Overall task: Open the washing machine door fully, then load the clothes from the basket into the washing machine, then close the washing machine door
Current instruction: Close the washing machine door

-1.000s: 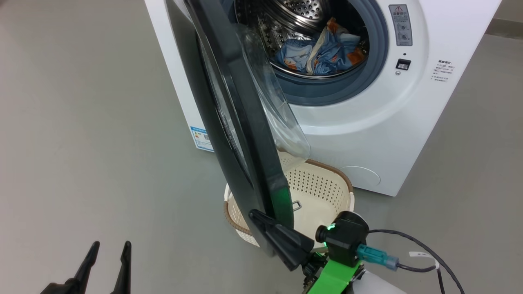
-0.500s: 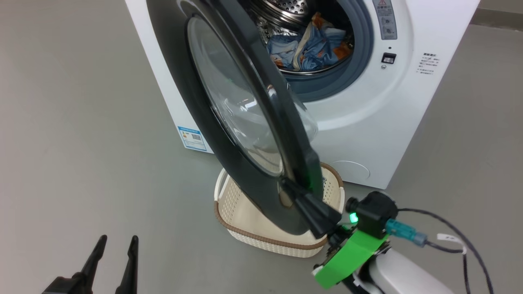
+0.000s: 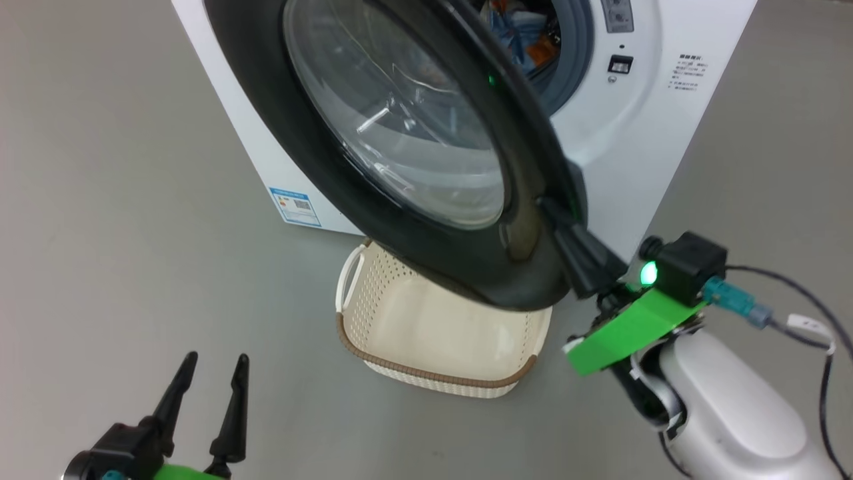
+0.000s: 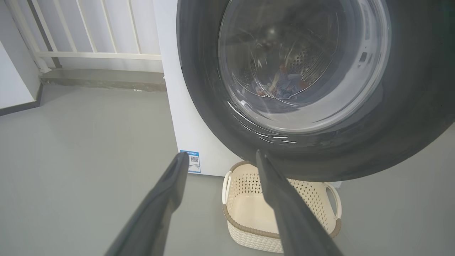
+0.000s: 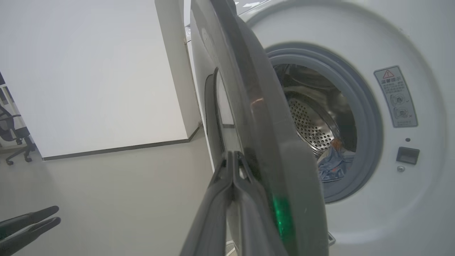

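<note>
Status:
- washing machine [image 3: 640, 133]: white front-loader standing on the grey floor [image 3: 100, 200], blue label [image 3: 293, 207] at its lower front corner.
- door [image 3: 400, 153]: ajar, swung partway across the opening. Hinge side is toward the head view's left. The free edge stands off the machine front, and the gap on that side shows the gasket [image 5: 369, 117] and the drum [image 5: 312, 131].
- right gripper [image 3: 550, 207]: fingers pressed together, nothing between them. The tips sit against the door's black outer face, close to the free edge. The right wrist view shows the same contact [image 5: 233, 156].
- left gripper [image 3: 218, 360]: fingers spread apart, empty, low over the floor, well clear of door and basket. In its wrist view [image 4: 221, 154] it points toward the machine's lower white front.
- clothes [image 3: 526, 53]: blue and orange fabric lying in the bottom of the drum. Also seen past the door edge [image 5: 332, 165] and through the window [image 4: 284, 83].
- basket [image 3: 426, 372]: on the floor just in front of the machine, directly beneath the door's lower rim. The part of its inside that shows is bare.
</note>
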Available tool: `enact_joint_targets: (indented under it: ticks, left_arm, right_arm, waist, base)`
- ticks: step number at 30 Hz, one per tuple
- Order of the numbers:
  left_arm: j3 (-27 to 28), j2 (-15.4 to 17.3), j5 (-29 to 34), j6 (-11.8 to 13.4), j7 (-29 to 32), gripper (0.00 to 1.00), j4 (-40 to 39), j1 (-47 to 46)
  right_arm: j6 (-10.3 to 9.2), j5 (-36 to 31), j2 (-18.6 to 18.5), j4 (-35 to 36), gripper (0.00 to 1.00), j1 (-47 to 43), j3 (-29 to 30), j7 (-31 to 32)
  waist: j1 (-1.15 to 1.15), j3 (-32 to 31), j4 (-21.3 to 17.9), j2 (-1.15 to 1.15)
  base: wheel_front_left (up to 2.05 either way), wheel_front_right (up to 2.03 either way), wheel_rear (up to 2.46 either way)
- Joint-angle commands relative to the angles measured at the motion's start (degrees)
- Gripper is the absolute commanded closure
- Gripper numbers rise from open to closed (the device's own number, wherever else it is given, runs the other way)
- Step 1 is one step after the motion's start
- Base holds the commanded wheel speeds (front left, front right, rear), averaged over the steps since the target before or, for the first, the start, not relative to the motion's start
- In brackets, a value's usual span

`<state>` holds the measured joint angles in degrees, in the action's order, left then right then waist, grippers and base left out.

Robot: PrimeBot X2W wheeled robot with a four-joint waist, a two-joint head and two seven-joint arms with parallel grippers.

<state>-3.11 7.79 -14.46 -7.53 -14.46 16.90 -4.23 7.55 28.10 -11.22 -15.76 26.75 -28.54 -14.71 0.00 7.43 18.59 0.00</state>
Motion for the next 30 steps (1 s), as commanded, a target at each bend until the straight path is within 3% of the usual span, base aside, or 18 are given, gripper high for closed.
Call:
enact_joint_targets:
  ticks: [1, 30]
  left_arm:
    - [1.67, 0.62, 0.43, 0.04, -0.54, 0.00, -1.69, -2.53]
    - [-3.12, -3.41, -0.14, 0.04, -0.54, 0.00, -3.16, -13.23]
  right_arm:
    - [-0.06, -0.58, -0.46, 0.54, 1.00, 2.47, 1.37, -0.29]
    - [-0.06, -2.06, -6.07, -10.85, 1.00, 22.55, 12.52, -0.29]
  waist:
    - [0.00, 1.07, -0.11, 0.00]
    - [0.00, 15.15, 5.56, 0.00]
  base:
    - [0.00, 0.00, 0.00]
    - [0.00, 0.00, 0.00]
